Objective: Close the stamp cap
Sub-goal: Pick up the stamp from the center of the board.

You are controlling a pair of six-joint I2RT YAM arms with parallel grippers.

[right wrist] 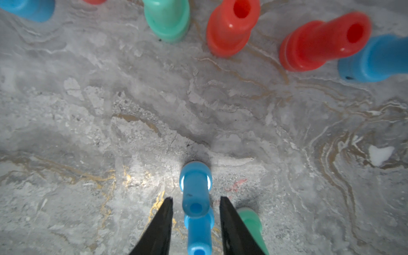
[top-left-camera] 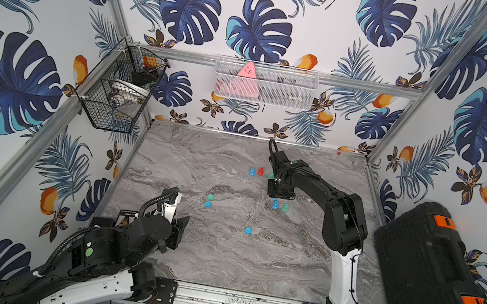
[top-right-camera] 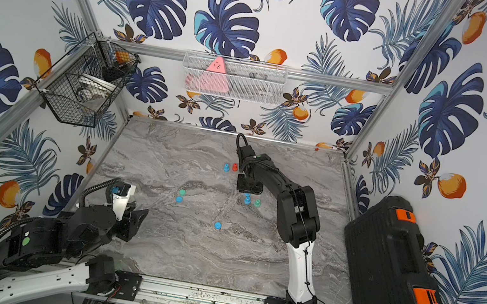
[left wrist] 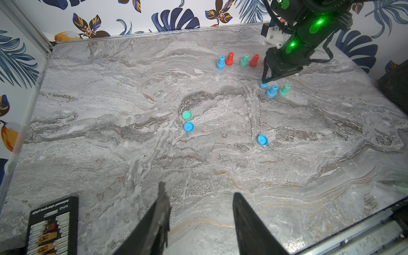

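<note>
Blue stamp (right wrist: 195, 189) upright on the grey marbled table (left wrist: 110, 88), right of the middle and in the far half: wide round base down, narrow neck up, a small hole in the top end, smooth plain plastic

Right gripper (right wrist: 196, 198) poised over it and closing, one black finger on each side of the neck, a sliver of table visible in each gap, nothing gripped

Just beside it on the robot's side, a second blue stamp (left wrist: 272, 91) and a green stamp (left wrist: 284, 90), both upright and close together

Farther back, a row of stamps (left wrist: 244, 61) in blue, red and green, all standing on their bases

Three loose caps lying flat, two of them well to the left of the stamps: a green cap (left wrist: 186, 115) just beside a blue cap (left wrist: 188, 127), and another blue cap (left wrist: 262, 140) alone nearer the middle, each blue one with a small dot at its centre

Left gripper (left wrist: 199, 189) above the near left part of the table, fingers half open, empty

Black card (left wrist: 53, 225) at the near left edge with rows of white print, too small to read

Pink triangle (top-left-camera: 247, 81) in the white mesh basket (top-left-camera: 298, 73) on the back wall, dark marks on it, not legible

Black case (top-left-camera: 435, 275) with orange latches off the table's right side
</note>
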